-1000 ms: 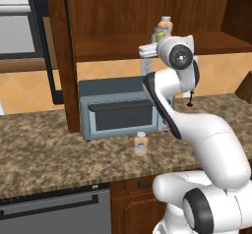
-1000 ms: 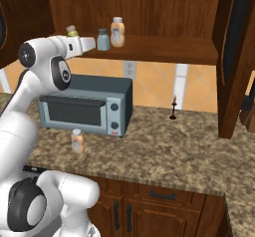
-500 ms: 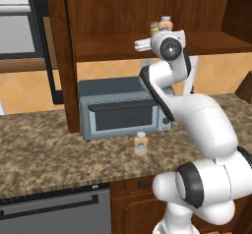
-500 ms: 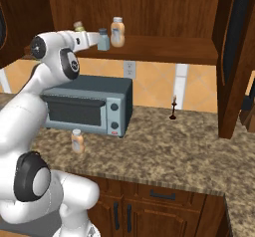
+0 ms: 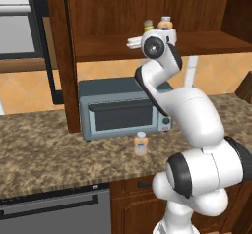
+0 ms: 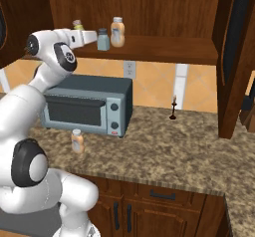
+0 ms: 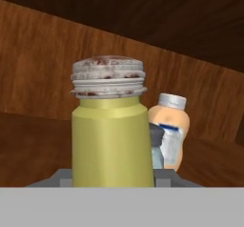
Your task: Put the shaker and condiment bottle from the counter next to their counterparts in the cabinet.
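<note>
The yellow-green shaker (image 7: pixel 112 135) with its grey cap stands upright between my fingers, so my gripper (image 7: pixel 112 179) is shut on it. It hangs at the cabinet (image 6: pixel 164 48) shelf. Here the shaker (image 6: pixel 77 25) and gripper (image 6: pixel 79 31) are just left of the blue-grey shaker (image 6: pixel 103 40) and the orange counterpart bottle (image 6: pixel 117 32). In the hand view the counterpart bottle (image 7: pixel 170 126) stands behind and to the right, and the blue-grey shaker (image 7: pixel 157 149) is half hidden. The condiment bottle (image 5: pixel 141 143) stands on the counter (image 5: pixel 49 154) in front of the toaster oven; the same condiment bottle (image 6: pixel 76 141) shows in the right base view.
A grey-blue toaster oven (image 5: pixel 123 107) sits on the counter under the shelf, against the cabinet's side post (image 5: pixel 61 56). A small dark candlestick (image 6: pixel 173 107) stands by the back wall. A cabinet post (image 6: pixel 234 66) bounds the right side.
My hand has carried the shaker a little higher and further in over the shelf, and the arm's upper links have swung with it. The bottle on the counter has not moved.
</note>
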Available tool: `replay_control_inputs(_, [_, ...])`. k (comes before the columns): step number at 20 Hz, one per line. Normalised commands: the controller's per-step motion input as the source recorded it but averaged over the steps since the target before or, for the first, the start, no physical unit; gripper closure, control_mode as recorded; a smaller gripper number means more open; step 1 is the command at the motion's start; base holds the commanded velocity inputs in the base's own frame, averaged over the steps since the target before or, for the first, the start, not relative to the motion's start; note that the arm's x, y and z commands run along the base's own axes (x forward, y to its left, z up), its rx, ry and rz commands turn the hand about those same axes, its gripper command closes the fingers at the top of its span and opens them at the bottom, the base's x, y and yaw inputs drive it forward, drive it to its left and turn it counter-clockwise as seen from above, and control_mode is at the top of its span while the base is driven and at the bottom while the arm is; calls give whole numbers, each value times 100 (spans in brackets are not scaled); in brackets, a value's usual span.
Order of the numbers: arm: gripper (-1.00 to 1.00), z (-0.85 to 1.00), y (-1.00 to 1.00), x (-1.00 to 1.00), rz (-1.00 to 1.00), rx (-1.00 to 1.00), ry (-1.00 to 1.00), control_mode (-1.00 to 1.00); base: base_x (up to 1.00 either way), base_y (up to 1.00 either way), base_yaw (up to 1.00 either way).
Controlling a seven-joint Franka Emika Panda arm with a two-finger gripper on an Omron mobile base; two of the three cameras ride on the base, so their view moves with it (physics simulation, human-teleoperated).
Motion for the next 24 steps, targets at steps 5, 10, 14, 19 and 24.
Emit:
replay_control_inputs(5, [100,-1,11,0,-12,0,0,-100,0,0,0])
replay_control_inputs(10, [100,-2,0,0,-5,1,-1,-100,0,0,0])
replay_control_inputs(14, [100,0,-1,0,0,7,0,-100,0,0,0])
replay_control_inputs(19, [100,0,0,0,0,4,0,-100,0,0,0])
replay_control_inputs(24, [100,0,0,1,0,4,0,-100,0,0,0])
